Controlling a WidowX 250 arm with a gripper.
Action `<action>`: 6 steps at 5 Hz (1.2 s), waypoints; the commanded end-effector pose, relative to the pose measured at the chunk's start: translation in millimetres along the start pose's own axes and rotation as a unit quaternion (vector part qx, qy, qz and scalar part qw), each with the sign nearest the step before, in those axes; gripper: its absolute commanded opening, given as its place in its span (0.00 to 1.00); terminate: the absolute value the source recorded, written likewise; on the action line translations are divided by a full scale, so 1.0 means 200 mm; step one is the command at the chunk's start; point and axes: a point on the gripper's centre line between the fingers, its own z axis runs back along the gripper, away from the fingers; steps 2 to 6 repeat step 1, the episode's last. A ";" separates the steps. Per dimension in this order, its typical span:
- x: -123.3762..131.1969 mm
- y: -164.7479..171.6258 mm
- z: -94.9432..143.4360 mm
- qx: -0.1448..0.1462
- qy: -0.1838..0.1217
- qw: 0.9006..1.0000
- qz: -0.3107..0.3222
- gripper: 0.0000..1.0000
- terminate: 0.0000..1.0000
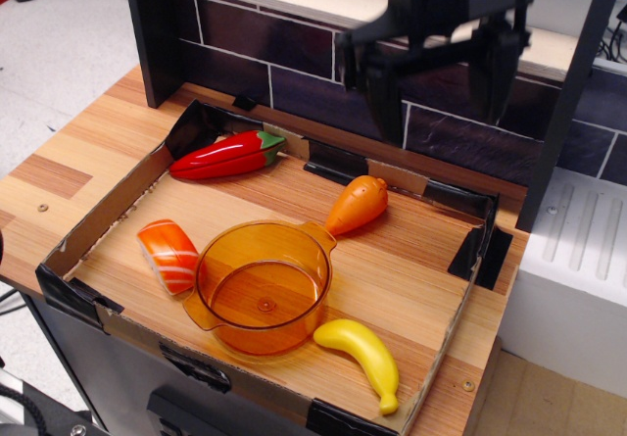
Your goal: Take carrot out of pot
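The orange carrot (356, 204) lies on its side on the wooden tray floor, just behind and to the right of the pot. The translucent orange pot (262, 284) stands empty near the tray's front. My gripper (436, 75) is high above the tray's back edge, well above the carrot, with its two dark fingers (381, 81) spread wide and nothing between them.
A red chili pepper (227, 155) lies at the tray's back left. A striped sushi piece (168, 254) sits left of the pot. A yellow banana (363, 357) lies at the front right. The low cardboard tray wall (94, 218) rings them. A dark brick backsplash (255, 59) stands behind.
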 end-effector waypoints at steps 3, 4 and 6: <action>0.00 0.00 0.18 -0.044 -0.019 0.999 -0.021 1.00 1.00; 0.00 0.00 0.18 -0.044 -0.019 0.999 -0.021 1.00 1.00; 0.00 0.00 0.18 -0.044 -0.019 0.999 -0.021 1.00 1.00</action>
